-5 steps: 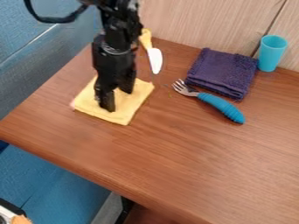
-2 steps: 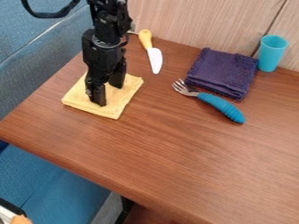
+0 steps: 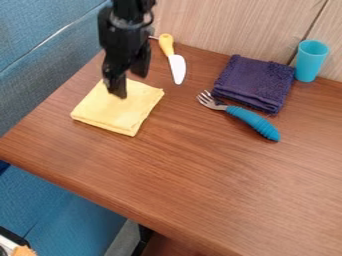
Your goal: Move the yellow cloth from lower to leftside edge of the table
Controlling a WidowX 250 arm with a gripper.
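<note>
The black gripper (image 3: 129,84) hangs over the upper part of the yellow cloth, its two fingers spread apart with nothing between them. Below it the yellow cloth (image 3: 119,111) lies folded flat in a tilted square by the left edge of the brown table (image 3: 200,175). The fingers hide a small piece of the cloth's upper side, and the cloth appears free of them.
Right of the gripper lies a knife with a yellow handle (image 3: 177,66). Farther right are a fork with a blue handle (image 3: 250,120), a folded purple cloth (image 3: 255,82) and a turquoise cup (image 3: 310,61) near the wooden wall. Blue seating borders the table's left side.
The yellow cloth slid a little left and up with the gripper, then stayed put. Since then the gripper has risen off the cloth.
</note>
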